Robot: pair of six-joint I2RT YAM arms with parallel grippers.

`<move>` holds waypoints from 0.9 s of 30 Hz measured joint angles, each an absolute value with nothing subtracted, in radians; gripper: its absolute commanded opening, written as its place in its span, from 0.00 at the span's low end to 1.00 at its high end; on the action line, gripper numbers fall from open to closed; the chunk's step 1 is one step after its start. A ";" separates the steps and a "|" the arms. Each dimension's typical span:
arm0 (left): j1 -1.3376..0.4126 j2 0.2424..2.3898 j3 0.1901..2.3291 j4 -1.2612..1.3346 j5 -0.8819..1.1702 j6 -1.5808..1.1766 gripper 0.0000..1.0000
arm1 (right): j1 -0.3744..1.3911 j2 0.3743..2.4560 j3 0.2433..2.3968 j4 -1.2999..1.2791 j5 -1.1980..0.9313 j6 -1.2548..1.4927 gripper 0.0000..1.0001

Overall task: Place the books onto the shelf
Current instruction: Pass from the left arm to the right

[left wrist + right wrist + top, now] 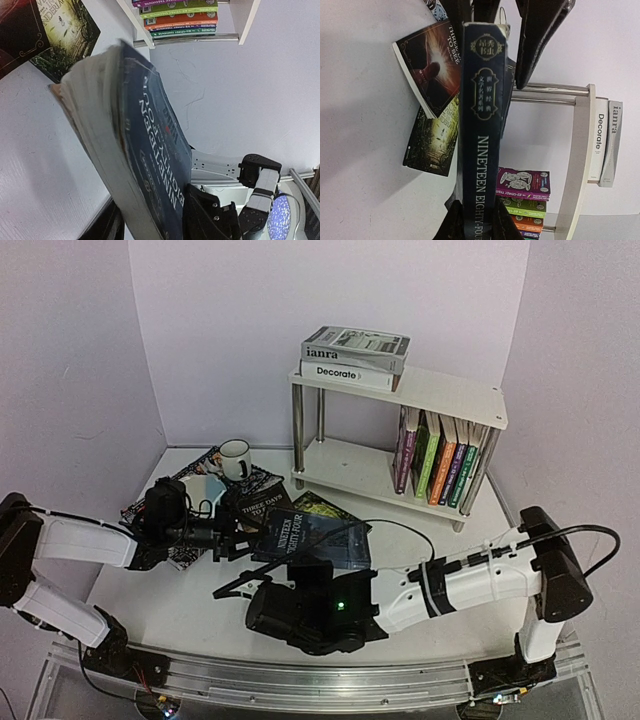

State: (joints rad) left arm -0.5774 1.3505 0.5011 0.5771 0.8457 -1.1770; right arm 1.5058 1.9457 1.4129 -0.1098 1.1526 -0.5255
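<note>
1 bk (482, 125) btwn R fingers (452, 227)

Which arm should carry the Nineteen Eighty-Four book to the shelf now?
Right. The right gripper is clamped on the book at its spine, and its arm is based on the shelf side. The left gripper appears to have its jaws apart around it.

Above the table's (170, 610) middle, a dark blue book (310, 538) sits between the left gripper (245, 535) and the right gripper (295, 578). The shelf (440, 390) stands at the back right corner, with colourful books (440, 465) upright on its lower board and two stacked books (355, 355) on top.
</note>
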 measured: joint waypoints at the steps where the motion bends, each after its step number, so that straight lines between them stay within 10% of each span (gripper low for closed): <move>1: -0.577 1.348 0.501 0.580 0.850 -1.176 0.53 | 1.505 1.935 1.406 -0.112 1.153 -0.525 0.00; 7: -0.577 1.320 0.501 0.616 0.864 -1.172 0.99 | 1.502 1.863 1.358 -0.146 1.156 -0.530 0.00; 27: -0.450 1.161 0.490 0.466 0.901 -1.041 1.00 | 1.426 1.506 1.174 -0.184 1.153 -0.509 0.00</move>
State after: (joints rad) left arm -0.4496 1.1611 0.4902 0.4660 0.9011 -1.0411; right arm 1.4259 1.5056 1.1743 -0.1842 1.1533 -0.5087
